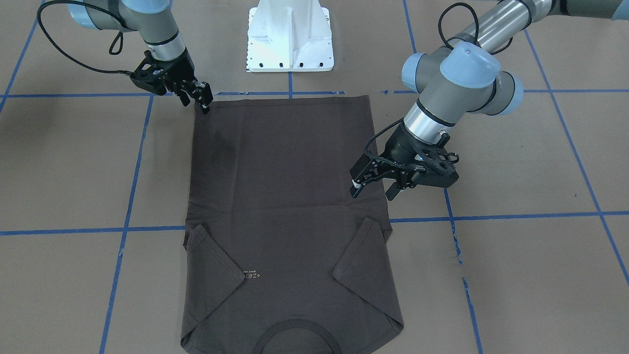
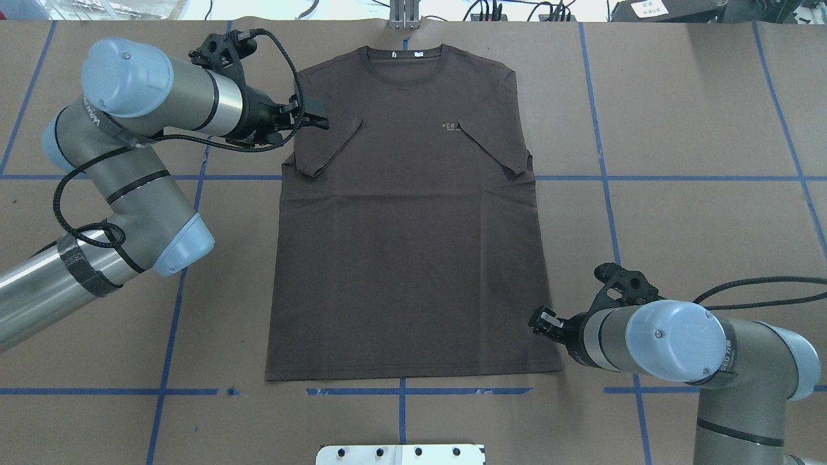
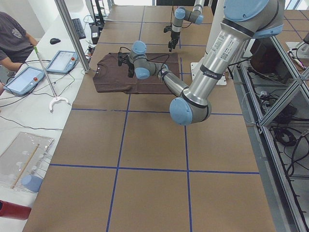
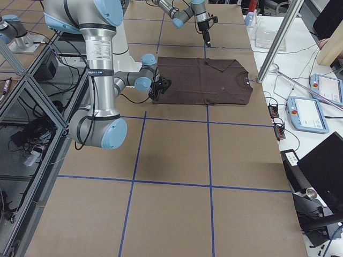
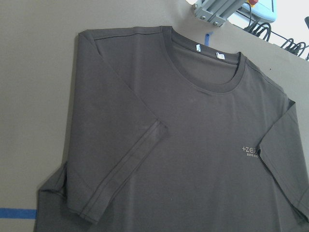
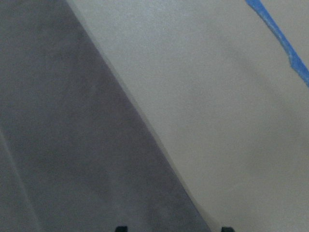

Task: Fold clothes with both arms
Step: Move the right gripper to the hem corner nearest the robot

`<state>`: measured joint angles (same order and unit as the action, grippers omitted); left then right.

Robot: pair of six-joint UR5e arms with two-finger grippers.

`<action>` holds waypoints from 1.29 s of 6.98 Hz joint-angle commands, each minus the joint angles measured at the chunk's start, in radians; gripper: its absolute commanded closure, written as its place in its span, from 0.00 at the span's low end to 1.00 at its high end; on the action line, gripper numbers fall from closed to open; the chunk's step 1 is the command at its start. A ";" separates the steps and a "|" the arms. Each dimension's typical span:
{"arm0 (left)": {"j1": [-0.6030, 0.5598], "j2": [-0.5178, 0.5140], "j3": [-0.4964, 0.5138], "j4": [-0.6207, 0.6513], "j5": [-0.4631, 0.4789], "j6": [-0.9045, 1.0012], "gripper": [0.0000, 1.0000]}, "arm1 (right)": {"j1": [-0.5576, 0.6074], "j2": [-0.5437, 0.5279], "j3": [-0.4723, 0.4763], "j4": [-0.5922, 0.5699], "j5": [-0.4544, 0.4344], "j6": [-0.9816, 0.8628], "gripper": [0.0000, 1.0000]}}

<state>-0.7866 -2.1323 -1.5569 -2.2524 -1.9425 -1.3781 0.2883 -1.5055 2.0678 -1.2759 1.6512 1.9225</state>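
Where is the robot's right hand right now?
In the overhead view, the right hand is low on the right side, at the bottom right corner of the T-shirt, by its hem.

- Left silver-grey jointed arm (image 1: 454, 93): wrist tilted down; its black two-finger left gripper (image 1: 373, 192) has the fingers spread.
- Right silver-grey jointed arm (image 1: 155, 29): black two-finger right gripper (image 1: 195, 101) low, fingers apart.

The shirt (image 2: 413, 258) is plain dark grey-brown, with pale logo text (image 2: 450, 126) and white labels (image 5: 221, 56) at its collar (image 5: 212, 91). The table (image 2: 698, 97) around the shirt is brown, gridded with blue tape (image 2: 678, 178).
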 commanded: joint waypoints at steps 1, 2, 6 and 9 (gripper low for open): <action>0.000 0.000 -0.003 0.000 0.002 -0.009 0.02 | -0.024 -0.004 -0.012 -0.002 0.002 0.000 0.31; 0.001 0.000 -0.003 0.000 0.002 -0.009 0.02 | -0.035 -0.005 -0.017 -0.002 0.002 0.000 0.31; 0.003 0.002 -0.005 0.000 0.004 -0.012 0.02 | -0.081 -0.007 -0.018 -0.020 0.002 0.001 0.45; 0.006 0.005 -0.005 -0.001 0.023 -0.025 0.02 | -0.092 -0.009 -0.020 -0.031 0.001 0.001 0.79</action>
<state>-0.7823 -2.1292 -1.5616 -2.2522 -1.9273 -1.3935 0.2001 -1.5135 2.0480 -1.3051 1.6523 1.9236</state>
